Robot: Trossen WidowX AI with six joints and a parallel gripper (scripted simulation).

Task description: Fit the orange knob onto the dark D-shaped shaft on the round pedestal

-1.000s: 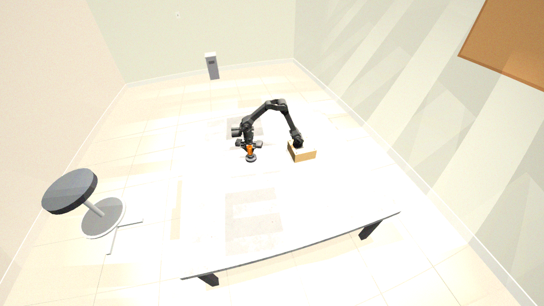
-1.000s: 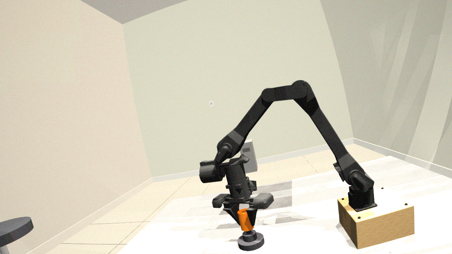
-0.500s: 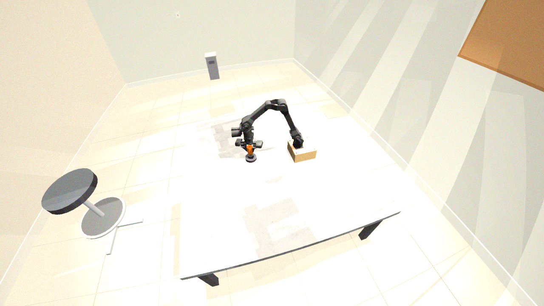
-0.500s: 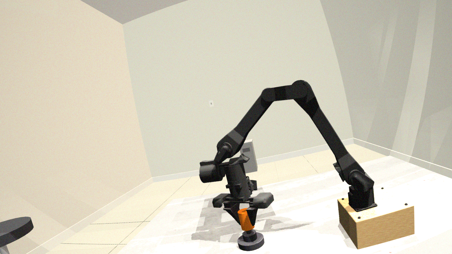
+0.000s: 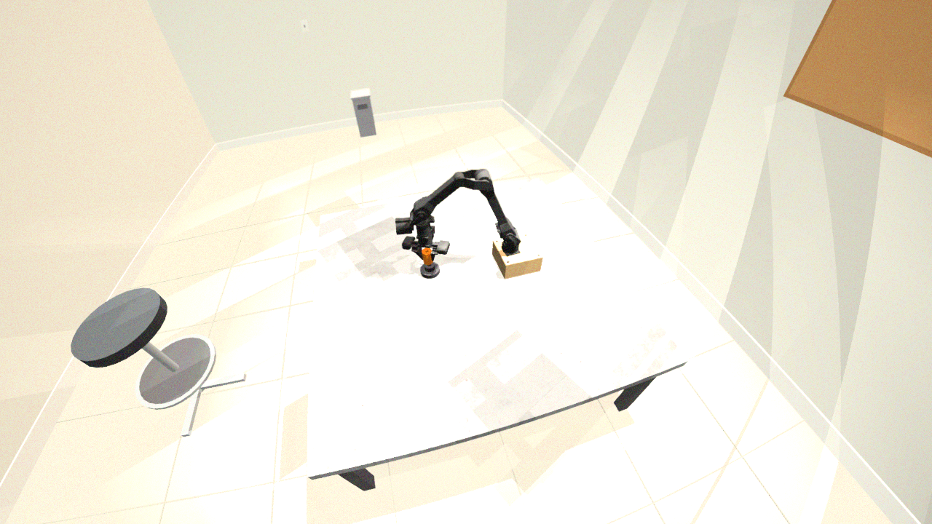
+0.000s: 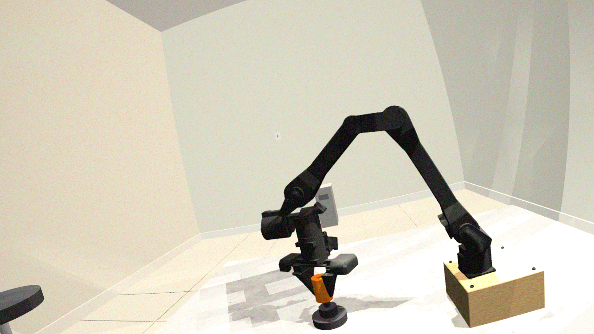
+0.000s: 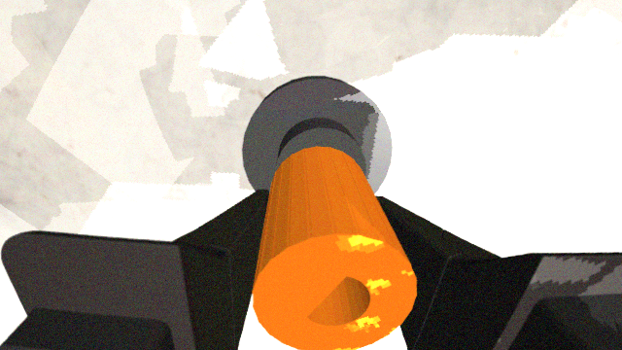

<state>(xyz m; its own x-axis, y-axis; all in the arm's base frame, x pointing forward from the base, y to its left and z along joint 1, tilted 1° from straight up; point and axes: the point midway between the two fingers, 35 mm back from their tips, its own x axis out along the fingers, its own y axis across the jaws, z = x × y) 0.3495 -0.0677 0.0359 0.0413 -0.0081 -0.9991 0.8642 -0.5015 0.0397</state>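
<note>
Exterior view: the fingers [image 6: 330, 284], partly open, clamp the orange knob [image 5: 427, 256] [image 6: 319, 288] [image 7: 321, 209], its lower edge above the pedestal [image 5: 429, 271] [image 6: 329, 318] [image 7: 272, 126].
</note>
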